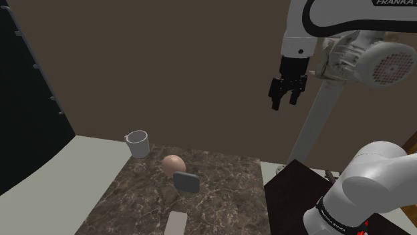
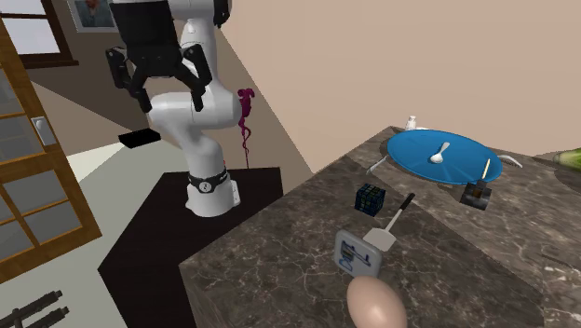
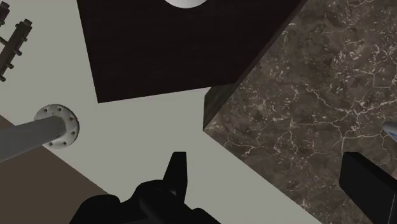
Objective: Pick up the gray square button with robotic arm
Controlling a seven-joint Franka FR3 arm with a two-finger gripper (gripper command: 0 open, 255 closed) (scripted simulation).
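Nearest the shoulder camera, the white arm (image 1: 374, 173) is rising from its dark stand (image 1: 294, 190). I am seeing the gripper (image 1: 289, 93) hanging high in the air, well above the marble tabletop (image 1: 220, 200) and off to the shoulder view's right of the things lying on it. In the wrist view its two black fingers (image 3: 177, 175) are standing wide apart and clasping nothing. Beneath them, the table's corner, the pale floor (image 3: 146, 127) and the stand are showing.

On the tabletop, going away from the shoulder camera:
- A pale flat strip (image 1: 176, 223) is lying at the near edge.
- Behind it, the grey square button (image 1: 186, 181) is sitting near the middle of the marble.
- Just behind the button, a tan egg-shaped object (image 1: 174, 164) is resting.
- Farther on, a white cup (image 1: 137, 143) is standing by the far edge.

A brown wall (image 1: 167, 67) is closing the scene behind the table.
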